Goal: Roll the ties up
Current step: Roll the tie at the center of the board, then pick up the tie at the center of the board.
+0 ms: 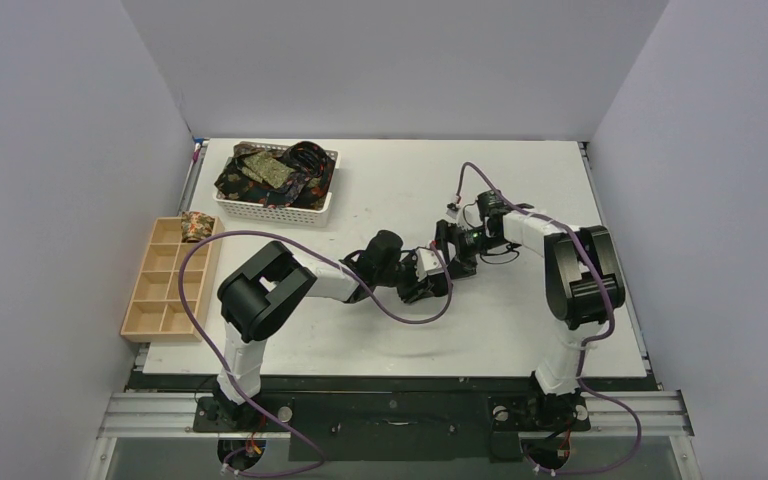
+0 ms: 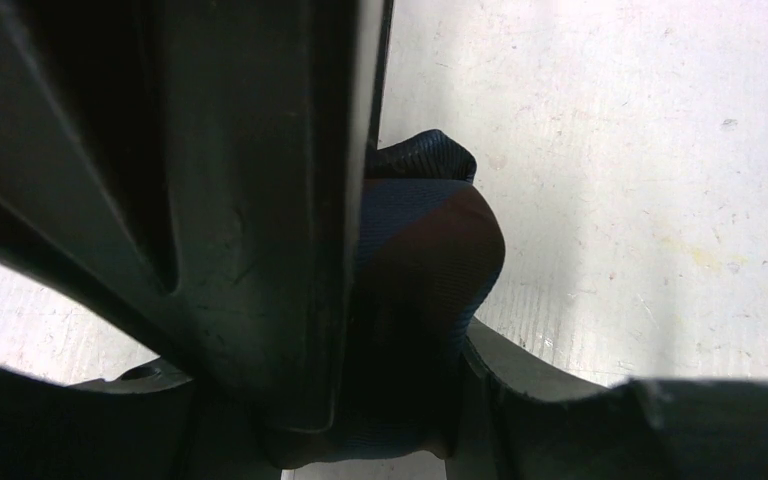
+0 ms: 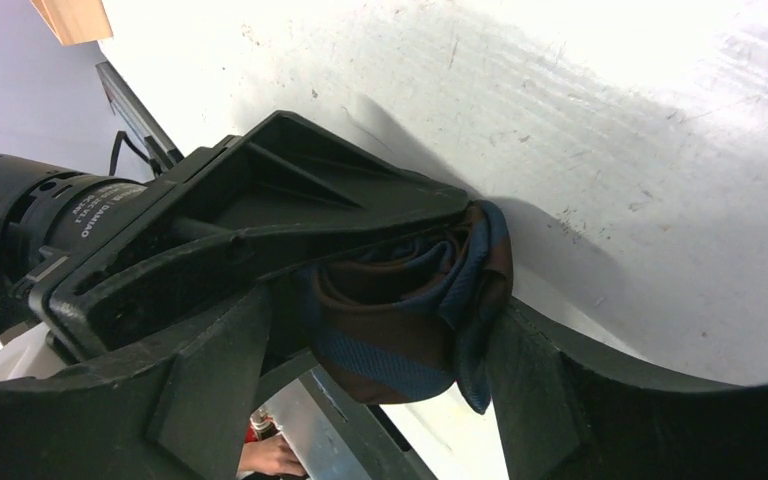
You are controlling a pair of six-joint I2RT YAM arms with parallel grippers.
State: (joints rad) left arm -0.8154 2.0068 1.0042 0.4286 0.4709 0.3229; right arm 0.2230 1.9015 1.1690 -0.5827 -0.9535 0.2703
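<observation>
A tie rolled into a compact brown-and-blue striped roll (image 3: 400, 320) is held just above the white table at its middle. My left gripper (image 2: 400, 330) is shut on this roll (image 2: 425, 240), one finger (image 3: 290, 200) lying across its top. My right gripper (image 3: 375, 385) stands open around the same roll: its right finger (image 3: 545, 395) touches the fabric, and a small gap shows at its left finger (image 3: 210, 375). In the top view the two grippers meet, left (image 1: 428, 282) and right (image 1: 457, 255), and hide the roll. More patterned ties (image 1: 270, 168) lie heaped in the basket. A small patterned roll (image 1: 196, 225) sits in the tray's far compartment.
A white lattice basket (image 1: 278, 212) stands at the back left. A pale wooden compartment tray (image 1: 165, 285) lies along the left edge. Purple cables loop off both arms over the table. Grey walls close in on the left, back and right.
</observation>
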